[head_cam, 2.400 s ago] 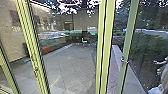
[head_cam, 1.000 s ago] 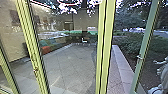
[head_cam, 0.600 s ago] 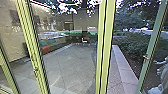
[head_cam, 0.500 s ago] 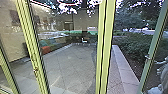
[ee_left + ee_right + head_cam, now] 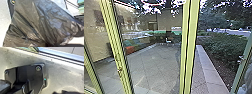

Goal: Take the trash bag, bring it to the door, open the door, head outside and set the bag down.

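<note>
- Bag [image 5: 41, 22]: dark, thin film, close before the left wrist camera; lower parts and base out of sight, so could not say whether it hung free or rested on anything.
- Folds ran together toward one spot. Judged as film gathered at the neck, a sensible hold: the load would hang beneath one point and swing less in a doorway.
- Left pincer: wide or narrow, could not tell. Grip on the bag inferred from the folds only, not seen.
- Right pincer: could not tell its state either. Judged best kept clear of the frame and free of load here.
- Door [image 5: 241, 71]: stood ajar at the right of the head view, its handle [image 5: 240, 59] well apart from the yellow-green post [image 5: 191, 45]. Hedge [image 5: 221, 46] and stone ledge [image 5: 209, 72] showed through the gap.
- Person [image 5: 247, 80]: partly seen at the right edge, by the door. Possibly minding it; no hand could be made out on the handle.
- Sill [image 5: 65, 60]: near the robot's dark plate, with indoor floor [image 5: 62, 78] between them. Robot judged to be inside, at the threshold.
- Stage: carrying to the door about done, way out partly made, setting down outside not done.
- Risks: loose film snagging on post or handle; wheels catching on the sill; door swinging back.
</note>
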